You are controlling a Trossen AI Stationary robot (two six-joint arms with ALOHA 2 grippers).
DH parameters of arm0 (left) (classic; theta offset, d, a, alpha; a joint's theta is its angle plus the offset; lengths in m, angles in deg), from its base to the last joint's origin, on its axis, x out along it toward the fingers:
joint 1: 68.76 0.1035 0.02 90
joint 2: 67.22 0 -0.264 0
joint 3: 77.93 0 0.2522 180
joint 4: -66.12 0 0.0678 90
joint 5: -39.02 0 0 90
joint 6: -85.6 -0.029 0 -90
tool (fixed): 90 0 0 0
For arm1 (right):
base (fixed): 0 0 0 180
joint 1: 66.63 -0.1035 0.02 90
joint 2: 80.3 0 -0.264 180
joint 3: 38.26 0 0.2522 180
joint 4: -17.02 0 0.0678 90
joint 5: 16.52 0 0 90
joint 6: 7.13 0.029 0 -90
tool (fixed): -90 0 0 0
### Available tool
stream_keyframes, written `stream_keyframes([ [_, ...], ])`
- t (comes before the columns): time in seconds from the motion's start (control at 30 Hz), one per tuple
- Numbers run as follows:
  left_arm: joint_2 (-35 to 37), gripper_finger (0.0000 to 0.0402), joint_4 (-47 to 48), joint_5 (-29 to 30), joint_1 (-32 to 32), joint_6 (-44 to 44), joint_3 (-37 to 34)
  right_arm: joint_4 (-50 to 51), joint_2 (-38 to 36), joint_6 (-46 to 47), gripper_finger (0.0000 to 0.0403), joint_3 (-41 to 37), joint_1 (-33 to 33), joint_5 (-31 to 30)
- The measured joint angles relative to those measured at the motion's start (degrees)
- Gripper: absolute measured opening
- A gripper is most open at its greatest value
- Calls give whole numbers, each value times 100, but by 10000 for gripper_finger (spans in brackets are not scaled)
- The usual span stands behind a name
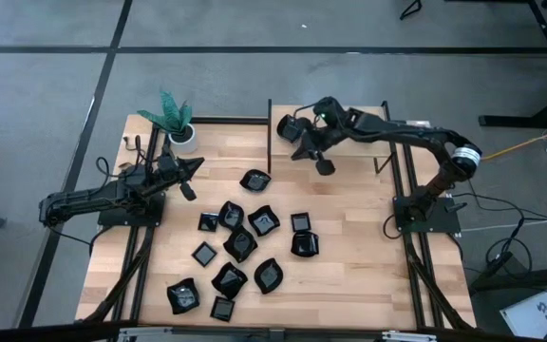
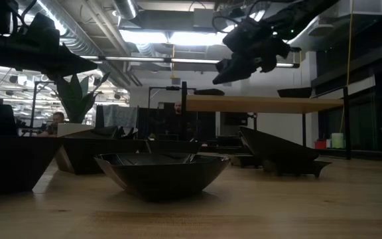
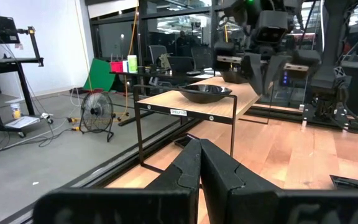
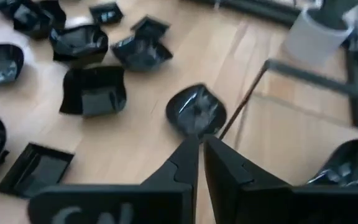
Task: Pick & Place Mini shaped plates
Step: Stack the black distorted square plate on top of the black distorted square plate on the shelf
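Nearest the low camera, one glossy black bowl-like dish (image 2: 161, 171) sits on the wooden worktop (image 2: 297, 206), with more dark dishes behind it. From above, the mini shaped plates (image 1: 240, 242) lie scattered over the middle and lower part of the worktop, square, leaf-like and rounded shapes mixed, some touching, some apart; one rounded plate (image 1: 255, 180) lies alone at 12 o'clock of the cluster, near the shelf (image 1: 349, 142). That raised wooden shelf on a black metal frame stands at the far side of the worktop, and in the left wrist view a dark dish (image 3: 205, 93) rests on its top; the right wrist view shows another dish (image 4: 350, 163) on the shelf board. Right gripper (image 1: 325, 167) hangs in the air over the front edge of the shelf, fingers (image 4: 185, 165) nearly together with only a thin slit between them, nothing held, the lone rounded plate to the near left of it on the worktop. Left gripper (image 1: 190, 192) hovers at 11 o'clock of the cluster, fully closed and empty, pointing towards the shelf. White pot with a green plant (image 1: 180, 128) stands at the far-left corner, behind the left arm.
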Motion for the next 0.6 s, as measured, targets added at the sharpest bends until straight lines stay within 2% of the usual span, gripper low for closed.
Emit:
stream_keyframes([
  [0.23, -1, 4, -2, 0, -1, 67, 0, 775, -297, 39, 28, 0, -233, -119],
  [0.43, 0, 4, -1, -2, 0, -43, 0, 1050, -411, 846, 28, 0, -325, -173],
  [0.6, 0, 4, -2, 0, 0, -44, 2, 1486, -404, 1262, 28, -222, -735, -910],
])
